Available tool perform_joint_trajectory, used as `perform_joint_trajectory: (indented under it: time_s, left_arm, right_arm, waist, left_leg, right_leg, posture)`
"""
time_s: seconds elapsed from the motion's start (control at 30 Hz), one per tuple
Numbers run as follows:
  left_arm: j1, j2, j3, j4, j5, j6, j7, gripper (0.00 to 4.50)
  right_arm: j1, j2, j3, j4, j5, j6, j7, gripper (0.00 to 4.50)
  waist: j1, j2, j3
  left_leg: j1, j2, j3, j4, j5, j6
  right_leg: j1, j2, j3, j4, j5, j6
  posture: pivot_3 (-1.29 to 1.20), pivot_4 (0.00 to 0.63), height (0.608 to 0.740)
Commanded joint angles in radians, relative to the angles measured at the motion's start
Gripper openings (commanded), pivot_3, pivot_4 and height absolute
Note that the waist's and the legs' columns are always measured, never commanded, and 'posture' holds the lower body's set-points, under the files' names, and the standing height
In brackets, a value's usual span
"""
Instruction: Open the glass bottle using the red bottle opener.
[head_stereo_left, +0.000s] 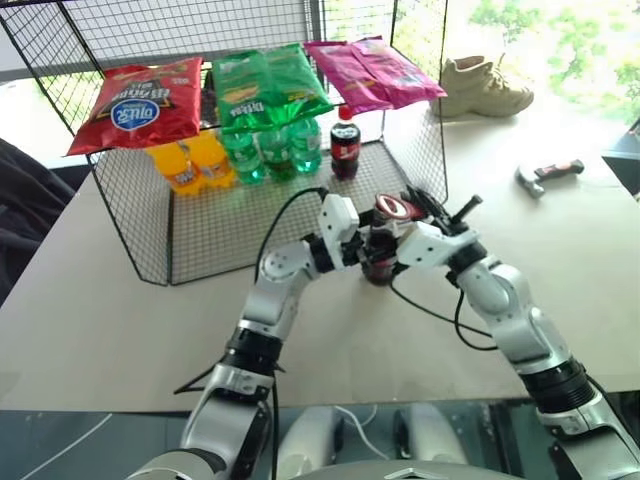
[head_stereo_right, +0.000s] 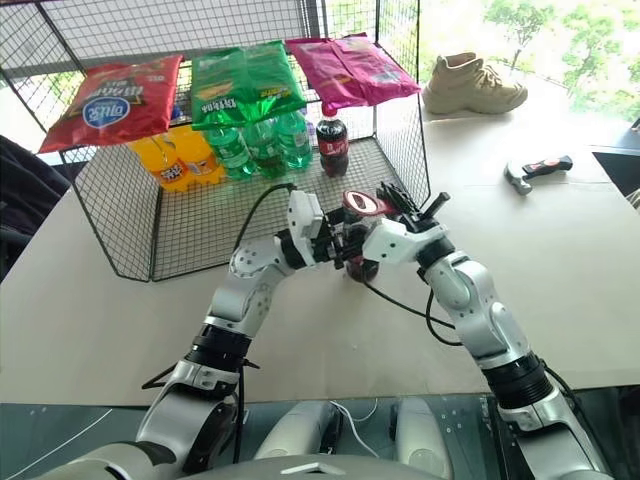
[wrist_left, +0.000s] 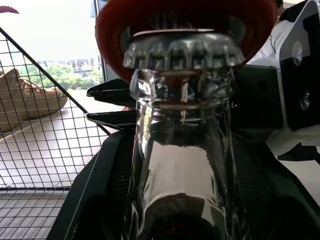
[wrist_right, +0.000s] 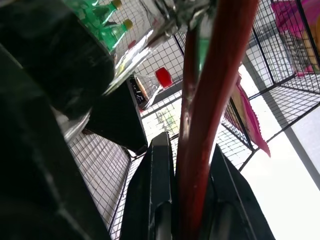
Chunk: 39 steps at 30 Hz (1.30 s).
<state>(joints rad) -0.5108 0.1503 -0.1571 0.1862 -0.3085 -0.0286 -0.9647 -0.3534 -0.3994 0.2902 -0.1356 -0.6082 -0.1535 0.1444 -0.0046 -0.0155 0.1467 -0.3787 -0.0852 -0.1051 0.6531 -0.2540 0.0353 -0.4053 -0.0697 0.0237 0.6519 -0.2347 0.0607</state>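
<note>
Beige tabletop (head_stereo_left: 120, 330): glass bottle (head_stereo_left: 378, 262) stood centre, pinched by left end effector (wrist_left: 180, 200). Right end effector (wrist_right: 192, 200) clamped red bottle opener (head_stereo_left: 393, 208), ring over cap at 12 o'clock. Advice: seat lip under crown, lever up w/ bottle steady.

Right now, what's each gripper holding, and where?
Left gripper: glass bottle, around its body below the neck. Right gripper: red bottle opener, by its handle.

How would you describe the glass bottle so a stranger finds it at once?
In front of the wire basket, both claws meet over the table. The glass bottle stands between them, dark and small. Unlike the basket's plastic bottles, it has a metal cap with the red opener on it.
</note>
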Motion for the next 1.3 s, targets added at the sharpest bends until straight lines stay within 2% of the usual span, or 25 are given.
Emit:
perform_joint_trajectory:
  time_s: [0.03, 0.57, 0.87, 1.3]
  left_arm:
    - [-0.014, -0.018, -0.028, -0.005, 0.007, 0.008, 0.002, 2.22]
    - [-0.009, -0.031, -0.023, 0.007, 0.009, 0.016, 0.013, 2.22]
    - [0.000, -0.039, -0.028, 0.002, 0.012, 0.021, 0.017, 2.22]
    - [0.009, -0.039, -0.034, -0.009, 0.009, 0.034, 0.016, 2.22]
  right_arm:
    - [0.013, -0.007, 0.088, 0.024, -0.024, -0.069, 0.053, 0.00]
    - [-0.115, -0.226, 0.020, 0.184, -0.030, -0.285, 0.052, 0.00]
    - [-0.192, -0.269, -0.007, 0.265, -0.036, -0.363, 0.028, 0.00]
    - [-0.239, -0.286, -0.046, 0.254, -0.143, -0.381, -0.104, 0.00]
  waist:
    - [0.000, 0.000, 0.000]
    - [0.003, 0.001, 0.000]
    - [0.007, 0.001, 0.000]
    - [0.019, 0.001, 0.000]
  left_leg:
    - [0.000, 0.000, 0.000, 0.000, 0.000, 0.000]
    - [0.003, 0.000, -0.004, -0.001, 0.000, 0.000]
    - [0.003, 0.000, -0.005, -0.001, 0.000, 0.000]
    - [0.002, 0.000, -0.005, -0.001, 0.000, 0.000]
  right_leg:
    - [0.000, 0.000, 0.000, 0.000, 0.000, 0.000]
    - [0.008, 0.000, -0.004, -0.006, 0.000, 0.000]
    - [0.009, 0.000, -0.005, -0.007, 0.000, 0.000]
    - [0.008, 0.000, -0.005, -0.008, 0.000, 0.000]
  posture:
    - [0.00, 0.150, 0.740]
    - [0.00, 0.150, 0.740]
    - [0.00, 0.150, 0.740]
    - [0.00, 0.150, 0.740]
